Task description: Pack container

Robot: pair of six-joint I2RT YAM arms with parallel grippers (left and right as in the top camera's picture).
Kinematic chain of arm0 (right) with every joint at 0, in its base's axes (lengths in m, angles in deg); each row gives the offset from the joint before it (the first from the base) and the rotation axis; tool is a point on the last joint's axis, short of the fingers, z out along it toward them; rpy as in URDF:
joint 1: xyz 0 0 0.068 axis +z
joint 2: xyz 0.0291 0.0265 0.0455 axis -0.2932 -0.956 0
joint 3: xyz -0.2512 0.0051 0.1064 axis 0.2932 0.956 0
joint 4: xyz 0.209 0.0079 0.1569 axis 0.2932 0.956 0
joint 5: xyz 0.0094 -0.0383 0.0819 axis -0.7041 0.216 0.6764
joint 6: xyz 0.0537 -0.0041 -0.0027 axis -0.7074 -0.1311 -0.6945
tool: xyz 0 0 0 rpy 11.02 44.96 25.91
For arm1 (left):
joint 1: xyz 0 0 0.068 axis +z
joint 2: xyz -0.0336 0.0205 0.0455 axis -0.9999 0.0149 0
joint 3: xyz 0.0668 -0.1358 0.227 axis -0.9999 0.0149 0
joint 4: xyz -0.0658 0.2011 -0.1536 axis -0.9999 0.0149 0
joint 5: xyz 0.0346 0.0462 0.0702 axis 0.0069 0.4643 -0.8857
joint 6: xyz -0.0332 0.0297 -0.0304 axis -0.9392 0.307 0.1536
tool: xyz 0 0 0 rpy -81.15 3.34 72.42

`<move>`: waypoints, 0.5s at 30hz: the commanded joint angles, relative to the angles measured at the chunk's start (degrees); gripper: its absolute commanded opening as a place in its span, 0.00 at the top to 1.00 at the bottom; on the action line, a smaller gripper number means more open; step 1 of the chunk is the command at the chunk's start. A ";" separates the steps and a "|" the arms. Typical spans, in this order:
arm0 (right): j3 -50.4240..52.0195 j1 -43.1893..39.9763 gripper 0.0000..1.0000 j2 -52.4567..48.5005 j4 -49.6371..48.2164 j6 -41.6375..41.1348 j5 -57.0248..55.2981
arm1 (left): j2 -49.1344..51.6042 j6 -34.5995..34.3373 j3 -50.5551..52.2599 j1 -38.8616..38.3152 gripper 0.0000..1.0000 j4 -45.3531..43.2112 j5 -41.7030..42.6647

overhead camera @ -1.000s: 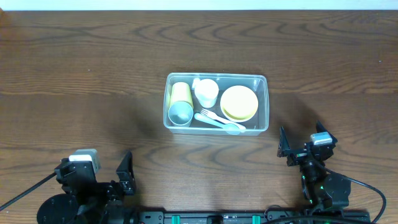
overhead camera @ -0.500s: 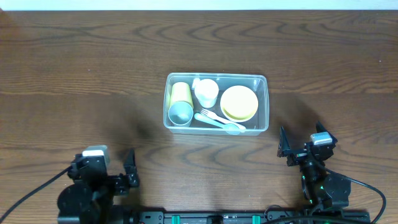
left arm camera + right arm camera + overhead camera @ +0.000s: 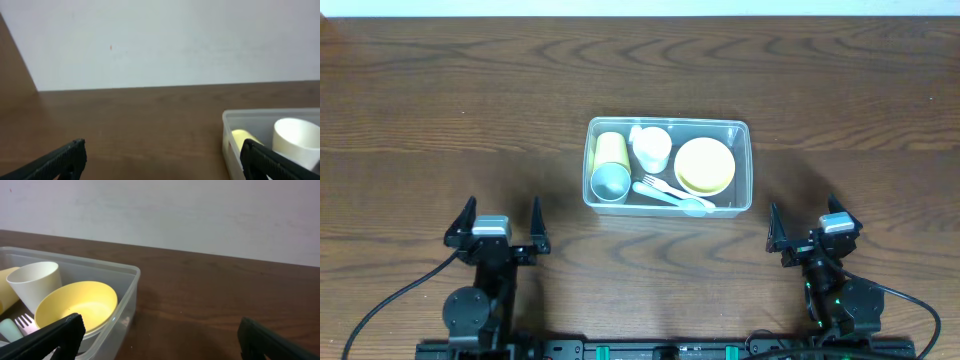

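Note:
The clear container [image 3: 740,127] stands mid-table. Inside are a yellow cup [image 3: 610,148], a teal cup [image 3: 611,182], a white cup [image 3: 652,148], a yellow bowl [image 3: 705,165], a white fork [image 3: 655,186] and a pale spoon [image 3: 686,203]. My left gripper [image 3: 500,220] is open and empty near the front left edge, well apart from the container [image 3: 227,130]. My right gripper [image 3: 808,225] is open and empty at the front right, just beyond the container's right end [image 3: 131,272]. The yellow bowl [image 3: 80,302] and white cup [image 3: 32,282] show in the right wrist view.
The dark wooden table [image 3: 450,110] runs to a white wall [image 3: 160,40] at the back. The arm bases sit along the front edge.
My left arm has come down and forward from a higher pose at the front edge; its open gripper now points forward over the table. The right arm and the container have not moved.

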 commanded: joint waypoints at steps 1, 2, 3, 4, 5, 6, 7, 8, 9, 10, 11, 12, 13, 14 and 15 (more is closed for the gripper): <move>0.09 -0.39 0.01 0.24 0.26 0.85 -0.37 | -1.42 1.60 3.93 0.35 0.02 -4.04 0.66; 0.09 -0.39 0.01 0.24 0.26 0.85 -0.35 | -1.40 1.36 5.05 0.35 0.02 -5.46 0.63; 0.09 -0.39 0.01 0.24 0.26 0.85 -0.35 | -1.40 0.87 5.97 0.35 0.02 -6.23 0.63; 0.09 -0.39 0.01 0.24 0.26 0.85 -0.37 | -1.40 0.33 6.60 0.35 0.02 -6.40 0.63; 0.09 -0.39 0.01 0.24 0.26 0.85 -0.37 | -1.40 -0.57 7.26 0.35 0.02 -6.34 0.63; 0.09 -0.39 0.01 0.24 0.24 0.85 -0.37 | -1.40 -1.51 7.91 0.35 0.02 -6.36 0.63; 0.09 -0.39 0.01 0.24 0.24 0.85 -0.37 | -1.40 -3.48 8.92 0.35 0.02 -6.40 0.61; 0.09 -0.39 0.01 0.24 0.26 0.85 -0.37 | -1.40 -4.94 9.29 0.33 0.02 -5.57 0.59; 0.09 -0.39 0.01 0.24 0.26 0.85 -0.35 | -1.40 -5.22 9.27 0.33 0.02 -4.31 0.68; 0.09 -0.39 0.01 0.24 0.26 0.85 -0.35 | -1.40 -5.31 9.27 0.22 0.02 -3.69 0.66; 0.09 -0.39 0.01 0.24 0.26 0.85 -0.37 | -1.40 -5.31 9.27 0.17 0.02 -3.19 0.63; 0.09 -0.39 0.01 0.24 0.26 0.85 -0.37 | -1.40 -5.31 9.27 0.17 0.02 -2.60 0.63; 0.09 -0.39 0.01 0.24 0.24 0.85 -0.37 | -1.40 -5.60 9.27 0.17 0.02 -1.79 0.63; 0.09 -0.39 0.01 0.24 0.26 0.85 -0.37 | -1.40 -6.27 9.27 0.17 0.02 -0.61 0.63; 0.09 -0.39 0.01 0.24 0.24 0.85 -0.37 | -1.40 -6.64 9.27 0.17 0.02 -0.72 0.72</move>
